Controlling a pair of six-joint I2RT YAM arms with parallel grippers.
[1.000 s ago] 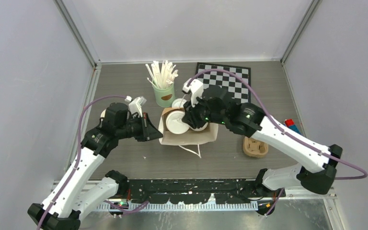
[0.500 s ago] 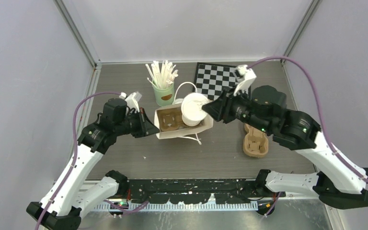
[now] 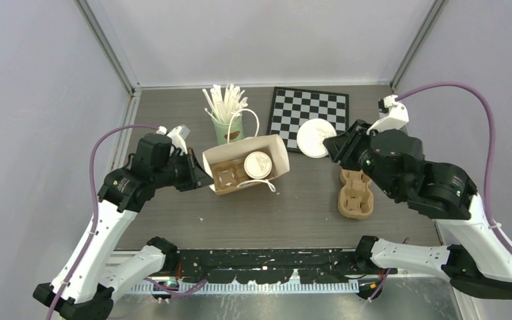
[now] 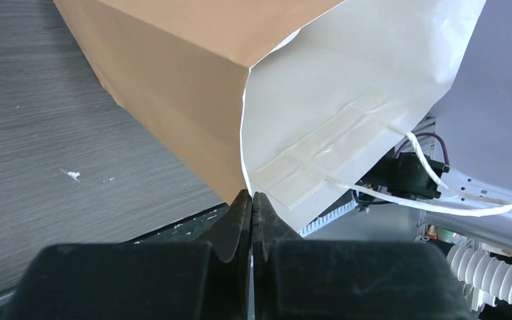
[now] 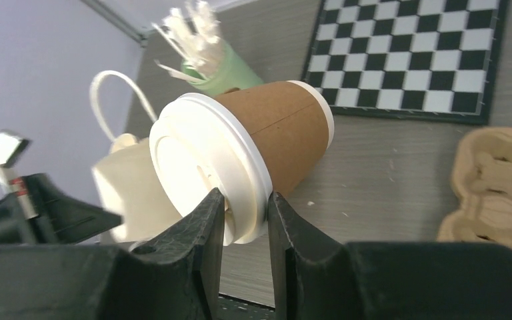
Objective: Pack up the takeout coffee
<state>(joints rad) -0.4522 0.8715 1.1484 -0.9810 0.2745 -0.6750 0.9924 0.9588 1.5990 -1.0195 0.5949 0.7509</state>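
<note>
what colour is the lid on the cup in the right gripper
White; the lid shows best in the right wrist view.

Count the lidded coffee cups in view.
2. One cup stands lid-up inside the open paper bag; the second cup is tilted, pinched at its lid by the right gripper, near the checkerboard. Parts of the bag's inside are hidden.

The top camera looks down from above and behind the arm bases, taking in the whole bench (image 3: 173,220). The left wrist camera peers past the left fingers (image 4: 235,223), very close to the paper bag (image 4: 173,80). The right wrist camera looks low over the right fingers (image 5: 203,227) and the cup (image 5: 280,140) toward the checkerboard mat (image 5: 413,53), green can (image 5: 223,77) and pulp tray (image 5: 493,180), all shared with the top view.
</note>
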